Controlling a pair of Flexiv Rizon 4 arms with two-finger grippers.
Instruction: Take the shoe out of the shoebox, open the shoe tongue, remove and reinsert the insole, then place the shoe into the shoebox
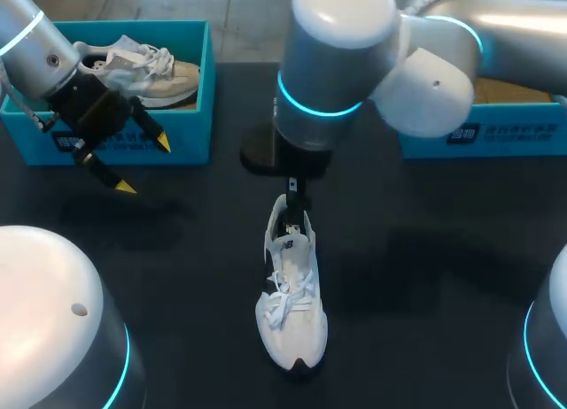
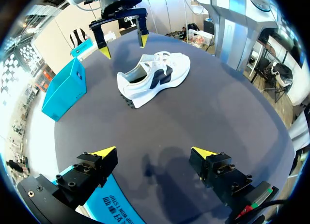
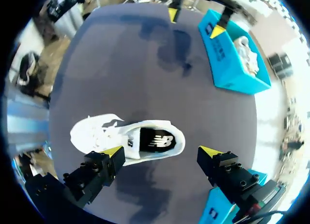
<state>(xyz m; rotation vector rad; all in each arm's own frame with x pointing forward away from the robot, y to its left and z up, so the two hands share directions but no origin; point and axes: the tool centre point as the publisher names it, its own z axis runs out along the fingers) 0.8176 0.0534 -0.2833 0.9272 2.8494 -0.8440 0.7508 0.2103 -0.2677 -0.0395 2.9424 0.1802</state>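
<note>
Far left of the white shoe [image 1: 292, 303] is the left shoebox [image 1: 190, 143], with a second shoe [image 1: 146, 73] in it. The left gripper [image 1: 145, 165] hangs at that box's front wall, well apart from the white shoe, with its fingers spread and nothing between them.

The white shoe itself lies out on the dark table [image 1: 177, 276], upright on its sole, laces up, with the toe toward the robot and the heel away. The right arm comes in from the right and reaches over to the shoe's heel end. The right gripper [image 3: 162, 151] hovers just above the collar, fingers spread wide and gripping nothing. It appears clear of the shoe.

Right of the white shoe is the right shoebox [image 1: 514, 135], its inside mostly hidden by the arm.

The take-out step looks done and the tongue or insole step is in hand. Whether the insole is in can't be told. The next move likely calls for the right gripper to drop into the opening and pinch the tongue or the insole edge. The left gripper is too far off to steady the shoe.
</note>
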